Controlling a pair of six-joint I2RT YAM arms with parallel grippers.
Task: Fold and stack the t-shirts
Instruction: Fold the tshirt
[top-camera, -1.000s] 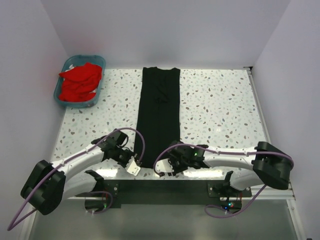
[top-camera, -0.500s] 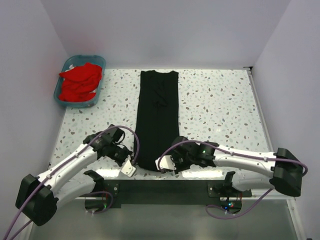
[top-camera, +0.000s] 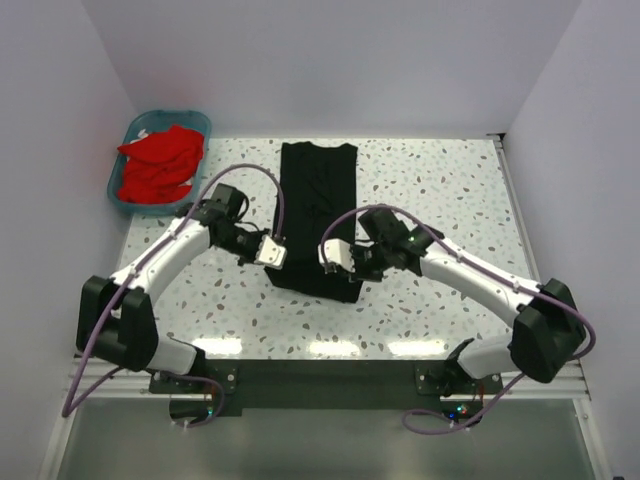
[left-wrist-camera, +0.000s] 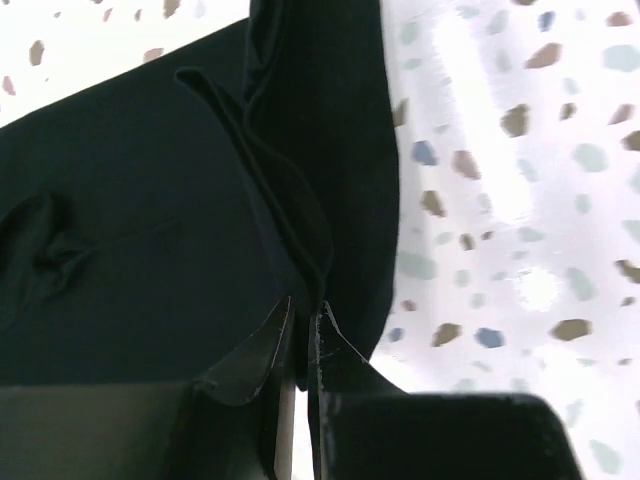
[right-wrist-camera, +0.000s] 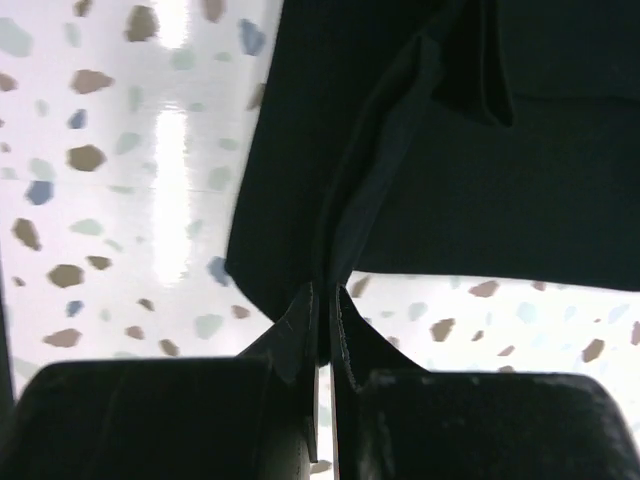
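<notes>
The black t-shirt (top-camera: 318, 190) lies as a long narrow strip down the middle of the table, its near end lifted and folded back. My left gripper (top-camera: 272, 252) is shut on the shirt's left near edge; the pinched black cloth (left-wrist-camera: 290, 230) shows in the left wrist view. My right gripper (top-camera: 330, 254) is shut on the right near edge, and the cloth (right-wrist-camera: 400, 150) rises from its jaws in the right wrist view. Both hold the hem above the shirt's middle. Red t-shirts (top-camera: 158, 165) lie piled in the teal basket (top-camera: 199, 121) at the far left.
The speckled white table (top-camera: 440, 200) is walled in by white panels on three sides. A dark rail (top-camera: 320, 375) with the arm bases runs along the near edge.
Both grippers have carried the shirt's near hem away from the near edge toward the table's middle, doubling the lower part over. The visible strip is shorter.
</notes>
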